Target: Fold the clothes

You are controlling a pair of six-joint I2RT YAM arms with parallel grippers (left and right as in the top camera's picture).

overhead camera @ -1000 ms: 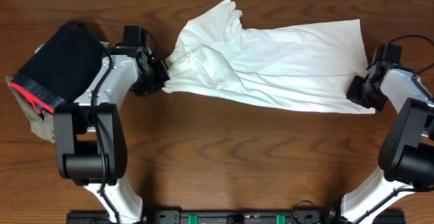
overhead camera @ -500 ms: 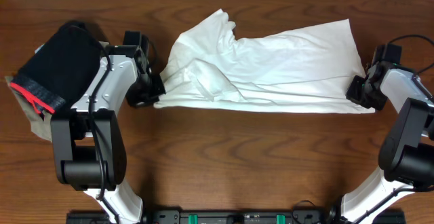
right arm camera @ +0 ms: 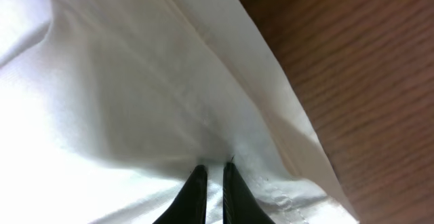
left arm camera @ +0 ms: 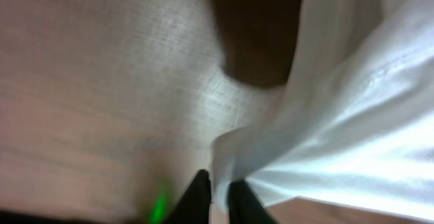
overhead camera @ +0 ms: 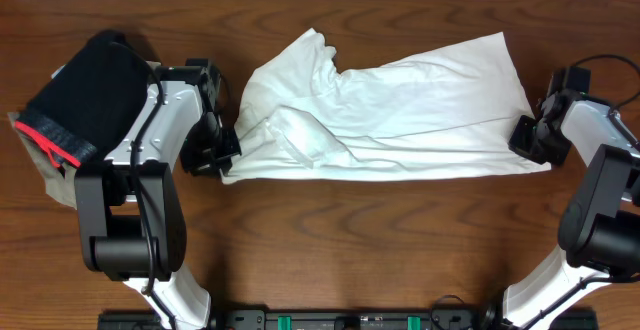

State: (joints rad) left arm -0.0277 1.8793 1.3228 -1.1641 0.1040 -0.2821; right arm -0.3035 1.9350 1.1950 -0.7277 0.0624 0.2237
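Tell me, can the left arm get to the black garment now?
Probably not at once: the left gripper is pinching the white T-shirt, though the black garment lies close beside it.

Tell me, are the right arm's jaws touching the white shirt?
Touching. In the right wrist view the right gripper pinches the white T-shirt, cloth caught between its nearly shut jaws.

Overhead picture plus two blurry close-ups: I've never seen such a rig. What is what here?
Two robot arms work at a wooden table. The overhead picture looks straight down on it. Each close-up comes from a camera on one arm's wrist. A crumpled white shirt lies across the table. The left pincer pinches one end of it and the right pincer the other; both are closed on cloth. A folded black garment sits at the left edge.
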